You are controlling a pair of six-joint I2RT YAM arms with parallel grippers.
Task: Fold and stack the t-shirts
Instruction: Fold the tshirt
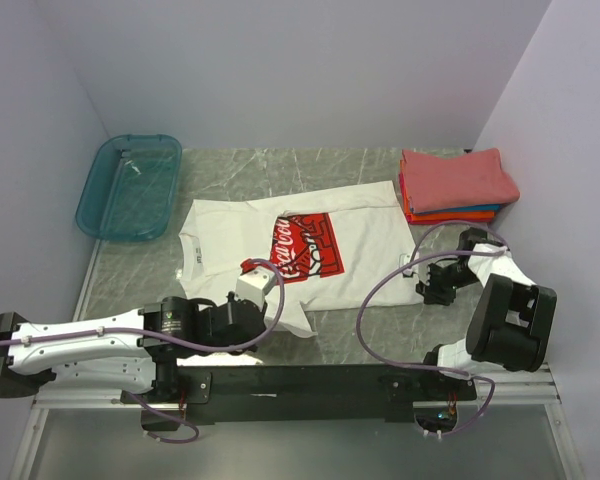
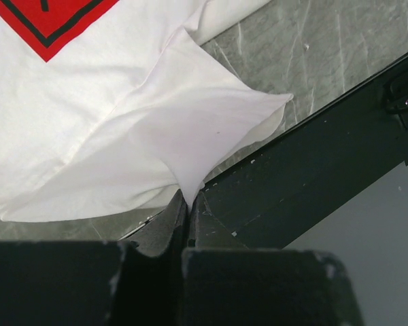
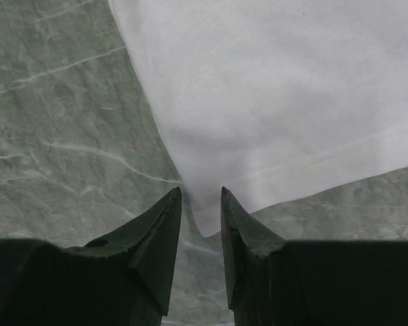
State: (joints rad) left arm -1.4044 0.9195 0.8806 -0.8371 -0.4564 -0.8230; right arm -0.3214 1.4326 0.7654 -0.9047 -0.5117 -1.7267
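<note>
The white t-shirt (image 1: 365,240) with a red square Coca-Cola print lies spread on the marble table. My left gripper (image 1: 272,312) is at its near left edge. In the left wrist view the gripper (image 2: 189,200) is shut on a pinched fold of the white sleeve (image 2: 190,129), close to the black base rail (image 2: 306,176). My right gripper (image 1: 425,285) sits at the shirt's near right corner. In the right wrist view the gripper (image 3: 201,193) stands open, and the hem corner (image 3: 205,221) lies on the table between the tips, untouched. Folded coral-red, orange and blue t-shirts (image 1: 458,183) are stacked at the back right.
A teal plastic bin (image 1: 130,185) stands at the back left against the wall. Walls close in the table on the left, back and right. The black rail (image 1: 310,380) carrying the arm bases runs along the near edge.
</note>
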